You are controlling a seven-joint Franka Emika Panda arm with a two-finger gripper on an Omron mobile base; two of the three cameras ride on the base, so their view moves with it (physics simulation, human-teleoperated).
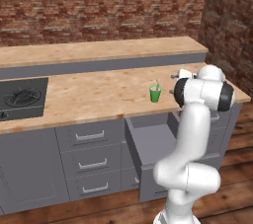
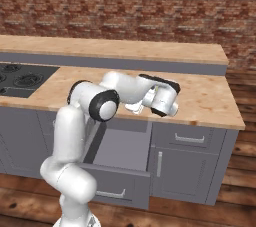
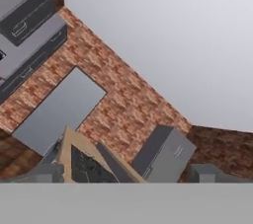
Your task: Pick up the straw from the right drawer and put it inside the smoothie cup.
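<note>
left base: straw (image 1: 157, 84) in smoothie cup (image 1: 155, 93) | right base: right drawer (image 2: 120, 151) open | gripper: can't tell grip

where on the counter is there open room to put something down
Bare wood lies between the stovetop and the smoothie cup, and on the counter's right end past the arm. It is crowded right of the cup, where the arm hangs over the open right drawer.

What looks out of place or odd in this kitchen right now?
Little stands out. The right drawer hangs pulled wide open below the counter. The smoothie cup stands upright with the straw already poking out of it, nothing spilled. The pincer's camera is tilted up at the far wall and ceiling, not at the counter.
</note>
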